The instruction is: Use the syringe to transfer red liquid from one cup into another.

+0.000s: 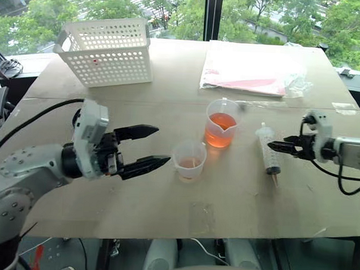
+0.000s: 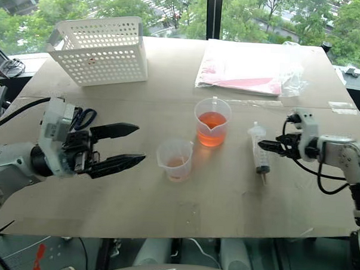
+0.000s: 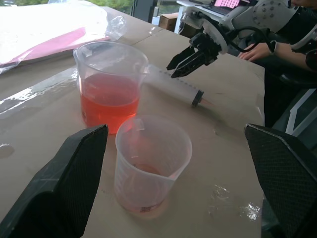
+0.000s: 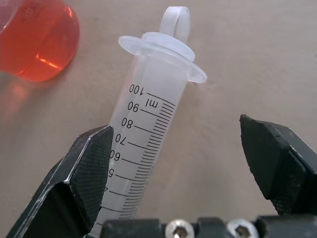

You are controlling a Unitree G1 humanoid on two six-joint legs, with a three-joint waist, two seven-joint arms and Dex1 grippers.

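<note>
table (image 1: 165,206) | on it: basket (image 1: 106,51), beaker (image 1: 221,123), cup (image 1: 189,161), syringe (image 1: 268,149), bag (image 1: 254,69)

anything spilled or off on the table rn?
No spill that I can see. The syringe lies flat on the table, plunger pushed in, beside the right end effector, whose fingers are open. The beaker and the small cup stand upright. The white basket sits upright at the far left.
</note>
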